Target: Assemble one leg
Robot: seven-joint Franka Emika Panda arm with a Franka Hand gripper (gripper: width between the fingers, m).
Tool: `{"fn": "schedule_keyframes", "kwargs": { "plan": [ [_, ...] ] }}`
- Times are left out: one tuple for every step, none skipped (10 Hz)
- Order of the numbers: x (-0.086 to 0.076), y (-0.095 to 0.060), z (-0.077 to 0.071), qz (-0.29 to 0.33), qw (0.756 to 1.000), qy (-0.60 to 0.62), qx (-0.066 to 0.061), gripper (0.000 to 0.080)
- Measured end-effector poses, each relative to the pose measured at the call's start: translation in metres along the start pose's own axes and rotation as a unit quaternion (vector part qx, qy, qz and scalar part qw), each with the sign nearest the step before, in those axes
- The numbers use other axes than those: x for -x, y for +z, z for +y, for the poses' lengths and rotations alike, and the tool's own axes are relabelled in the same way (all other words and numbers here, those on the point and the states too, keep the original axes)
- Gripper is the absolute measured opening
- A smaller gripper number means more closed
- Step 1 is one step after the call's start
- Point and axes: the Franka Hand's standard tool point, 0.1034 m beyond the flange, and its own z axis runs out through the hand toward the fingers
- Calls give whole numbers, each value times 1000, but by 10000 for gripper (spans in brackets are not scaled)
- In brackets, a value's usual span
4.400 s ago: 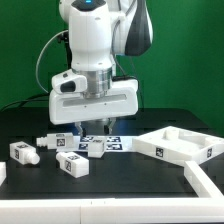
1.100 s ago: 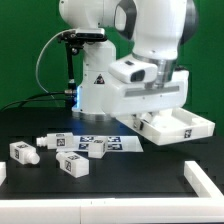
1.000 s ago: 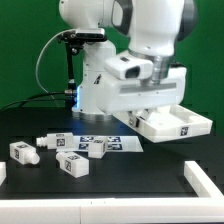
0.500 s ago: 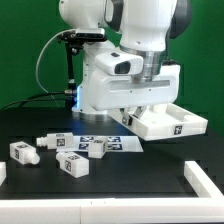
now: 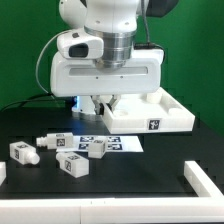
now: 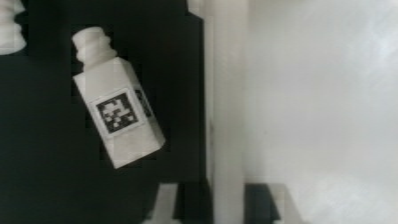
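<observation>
Exterior view: the gripper is clamped on the left rim of a panel, which it holds level behind the marker board. Four legs lie loose on the table toward this view's left, all apart from the gripper. Wrist view: the fingers stand narrow on either side of the panel's rim, and one leg lies on the table beside the rim, untouched.

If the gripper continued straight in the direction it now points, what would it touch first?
The gripper points downward, shut on the rim of the white panel, so that comes first. Beneath is the black table; depth is unclear. The leg lies beside this line.
</observation>
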Motion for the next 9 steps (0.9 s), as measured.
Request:
{"fn": "schedule_keyframes", "kwargs": {
  "plan": [
    [0,1,1,-1,1000,1,0,54],
    [-1,4,5,-8,1000,11,-3,54],
    [-9,9,19,-25,999,35,-4,54],
    [-26,6,32,-34,996,81,-1,54],
    [-41,2,41,-35,992,119,-2,54],
    [-47,2,48,-42,991,130,-6,54],
    [-48,5,47,-34,991,126,-4,54],
    [-47,6,46,-36,991,126,-5,54],
    [-47,7,46,-37,991,126,-5,54]
  ]
}}
